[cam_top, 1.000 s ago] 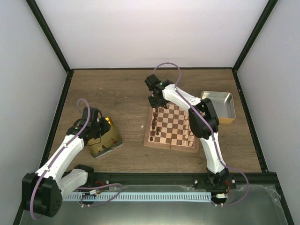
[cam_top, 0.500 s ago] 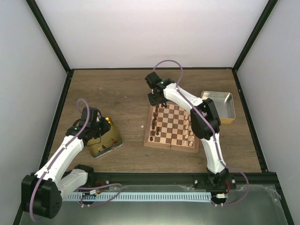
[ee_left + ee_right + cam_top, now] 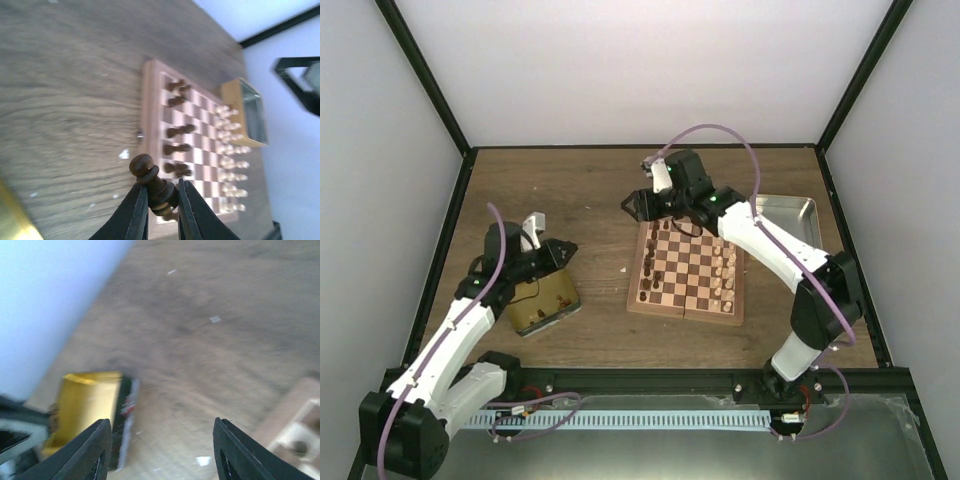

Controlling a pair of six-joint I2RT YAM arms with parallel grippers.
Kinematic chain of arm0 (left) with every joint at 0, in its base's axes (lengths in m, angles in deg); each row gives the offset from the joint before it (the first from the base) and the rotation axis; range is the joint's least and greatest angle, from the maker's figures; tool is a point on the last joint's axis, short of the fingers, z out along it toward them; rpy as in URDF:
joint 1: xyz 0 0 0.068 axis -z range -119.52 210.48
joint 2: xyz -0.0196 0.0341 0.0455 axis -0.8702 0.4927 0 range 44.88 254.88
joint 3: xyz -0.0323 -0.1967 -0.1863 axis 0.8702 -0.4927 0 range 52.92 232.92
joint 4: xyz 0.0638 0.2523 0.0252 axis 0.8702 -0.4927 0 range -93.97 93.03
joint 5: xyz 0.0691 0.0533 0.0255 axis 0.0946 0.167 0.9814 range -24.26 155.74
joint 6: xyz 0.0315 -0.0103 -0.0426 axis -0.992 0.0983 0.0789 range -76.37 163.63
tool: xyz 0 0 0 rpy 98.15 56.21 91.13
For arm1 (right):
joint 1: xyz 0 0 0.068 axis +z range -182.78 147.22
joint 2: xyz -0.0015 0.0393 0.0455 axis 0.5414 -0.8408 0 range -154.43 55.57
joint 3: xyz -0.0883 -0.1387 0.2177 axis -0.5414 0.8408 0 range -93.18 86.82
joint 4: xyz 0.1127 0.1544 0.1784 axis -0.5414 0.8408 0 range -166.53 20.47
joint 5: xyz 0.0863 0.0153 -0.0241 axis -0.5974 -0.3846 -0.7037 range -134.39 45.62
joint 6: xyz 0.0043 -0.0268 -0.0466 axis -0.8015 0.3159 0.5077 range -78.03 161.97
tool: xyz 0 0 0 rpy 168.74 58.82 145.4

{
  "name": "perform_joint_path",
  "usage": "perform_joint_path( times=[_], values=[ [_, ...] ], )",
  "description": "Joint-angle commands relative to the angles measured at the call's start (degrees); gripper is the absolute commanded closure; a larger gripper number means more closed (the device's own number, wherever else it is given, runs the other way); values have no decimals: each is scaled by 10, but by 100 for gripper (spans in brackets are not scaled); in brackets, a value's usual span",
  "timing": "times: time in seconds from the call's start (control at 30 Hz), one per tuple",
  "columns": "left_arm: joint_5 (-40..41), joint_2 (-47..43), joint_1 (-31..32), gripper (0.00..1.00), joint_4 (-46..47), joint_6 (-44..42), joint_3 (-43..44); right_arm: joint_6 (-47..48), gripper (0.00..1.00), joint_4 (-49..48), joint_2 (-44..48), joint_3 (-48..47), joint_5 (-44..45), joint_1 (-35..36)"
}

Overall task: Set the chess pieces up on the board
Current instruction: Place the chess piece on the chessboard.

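The board [image 3: 686, 270] lies right of centre, with dark brown pieces [image 3: 651, 272] along its left side and cream pieces [image 3: 727, 275] along its right. My left gripper [image 3: 162, 202] is shut on a dark brown pawn [image 3: 155, 186], lifted above the gold tin [image 3: 542, 297] and pointing toward the board [image 3: 150, 120]. In the top view it [image 3: 563, 251] sits left of the board. My right gripper [image 3: 632, 205] is open and empty above the table, just off the board's far left corner. Its fingers [image 3: 95, 452] frame bare wood.
The gold tin also shows in the right wrist view [image 3: 82, 405]. A silver tin [image 3: 788, 222] stands right of the board. White specks [image 3: 624, 270] lie on the wood left of the board. Black frame rails edge the table.
My left gripper has risen out of the gold tin with a dark pawn and swung toward the board. My right arm has lifted and turned, its gripper now pointing left.
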Motion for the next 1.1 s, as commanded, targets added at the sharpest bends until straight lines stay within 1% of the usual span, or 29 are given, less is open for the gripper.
perform_joint_path(
  times=[0.0,0.2,0.3,0.37,0.47,0.8,0.93,1.07],
  values=[
    [-100,-16,20,88,110,1,-13,-49,42,-133,12,63,-246,-2],
    [-167,-20,63,87,213,10,-32,-123,37,-240,30,119,-374,0],
    [-203,-37,89,87,299,59,-57,-159,35,-268,35,141,-421,1],
    [-218,-51,103,85,345,82,-73,-197,35,-309,45,171,-455,1],
    [-234,-59,114,85,361,82,-78,-240,36,-349,62,201,-486,2],
    [-325,-51,120,86,383,76,-74,-286,41,-365,71,199,-547,14],
    [-357,-55,122,85,405,83,-75,-283,43,-354,80,196,-568,21],
    [-373,-56,122,86,413,85,-74,-272,48,-343,92,196,-579,27]
  ],
)
